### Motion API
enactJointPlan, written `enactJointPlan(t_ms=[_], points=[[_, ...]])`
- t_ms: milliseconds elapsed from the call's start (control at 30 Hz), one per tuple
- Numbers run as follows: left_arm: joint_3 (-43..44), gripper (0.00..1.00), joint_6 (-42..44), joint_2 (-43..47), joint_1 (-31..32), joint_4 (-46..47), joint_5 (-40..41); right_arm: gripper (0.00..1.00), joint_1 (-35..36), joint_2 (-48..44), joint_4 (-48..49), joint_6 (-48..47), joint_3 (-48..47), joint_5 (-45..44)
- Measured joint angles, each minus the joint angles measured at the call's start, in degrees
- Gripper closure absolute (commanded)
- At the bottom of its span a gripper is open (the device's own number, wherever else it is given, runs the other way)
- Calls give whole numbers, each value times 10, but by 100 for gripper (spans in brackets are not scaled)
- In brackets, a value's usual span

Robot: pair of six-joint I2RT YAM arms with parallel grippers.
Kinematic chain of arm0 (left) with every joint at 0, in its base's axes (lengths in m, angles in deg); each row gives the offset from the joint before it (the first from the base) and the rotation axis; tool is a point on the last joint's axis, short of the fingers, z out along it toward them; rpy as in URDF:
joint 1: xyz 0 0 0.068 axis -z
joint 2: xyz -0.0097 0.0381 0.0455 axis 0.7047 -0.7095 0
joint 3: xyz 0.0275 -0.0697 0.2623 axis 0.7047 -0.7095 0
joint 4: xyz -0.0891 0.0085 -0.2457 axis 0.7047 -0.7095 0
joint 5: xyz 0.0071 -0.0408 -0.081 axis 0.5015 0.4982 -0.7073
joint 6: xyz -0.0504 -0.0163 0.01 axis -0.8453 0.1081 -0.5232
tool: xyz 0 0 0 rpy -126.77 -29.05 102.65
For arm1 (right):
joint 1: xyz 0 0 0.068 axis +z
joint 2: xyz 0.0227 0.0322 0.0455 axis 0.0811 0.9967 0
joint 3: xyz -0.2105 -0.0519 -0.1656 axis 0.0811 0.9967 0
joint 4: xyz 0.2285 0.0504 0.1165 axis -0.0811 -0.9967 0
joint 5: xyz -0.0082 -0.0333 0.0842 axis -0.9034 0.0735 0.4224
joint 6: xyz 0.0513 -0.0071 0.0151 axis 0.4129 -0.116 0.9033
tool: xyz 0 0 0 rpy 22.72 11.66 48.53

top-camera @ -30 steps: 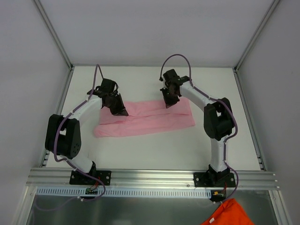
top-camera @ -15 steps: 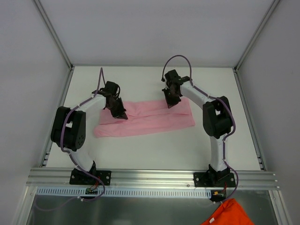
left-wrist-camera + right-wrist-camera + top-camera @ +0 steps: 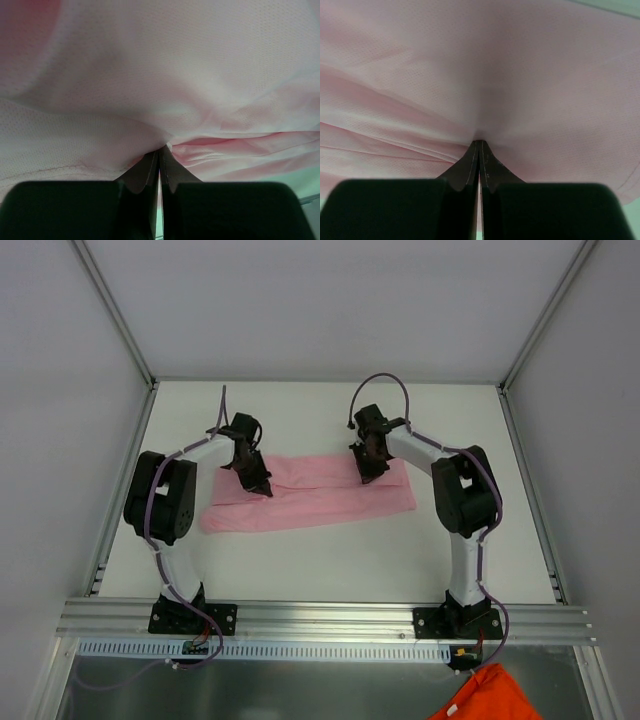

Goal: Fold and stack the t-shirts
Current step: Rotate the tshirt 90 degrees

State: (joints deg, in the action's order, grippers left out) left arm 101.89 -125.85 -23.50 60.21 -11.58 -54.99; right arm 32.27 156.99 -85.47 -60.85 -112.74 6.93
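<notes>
compared with a second ago both arms sit lower and more tucked in, the left gripper [image 3: 258, 484] and right gripper [image 3: 366, 471] each pinched tight on the middle crease of the pink t-shirt [image 3: 310, 504], which lies as a long folded band mid-table [image 3: 300, 565], likely ready for the next fold.

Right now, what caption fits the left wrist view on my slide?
Left tool shut on a pinched fold of the pink t-shirt.

White tabletop [image 3: 330, 560], pale grey enclosure walls [image 3: 330, 300], aluminium rail [image 3: 320, 615] along near edge, orange cloth [image 3: 495, 695] below right.
</notes>
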Motion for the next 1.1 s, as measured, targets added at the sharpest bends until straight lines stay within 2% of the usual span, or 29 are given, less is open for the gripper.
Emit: enactJointPlan(t_ms=[300, 600, 900, 1100], points=[[43, 100, 0, -35, 0, -33, 20, 99, 2, -35, 54, 10, 66, 2], [94, 100, -1, -74, 0, -61, 10, 99, 9, -59, 65, 9, 101, -1], [236, 100, -1, -170, 0, -97, -19, 99, 29, -123, 51, 13, 156, 1], [319, 100, -2, -224, 0, -113, -44, 99, 68, -172, 51, 29, 180, 3]])
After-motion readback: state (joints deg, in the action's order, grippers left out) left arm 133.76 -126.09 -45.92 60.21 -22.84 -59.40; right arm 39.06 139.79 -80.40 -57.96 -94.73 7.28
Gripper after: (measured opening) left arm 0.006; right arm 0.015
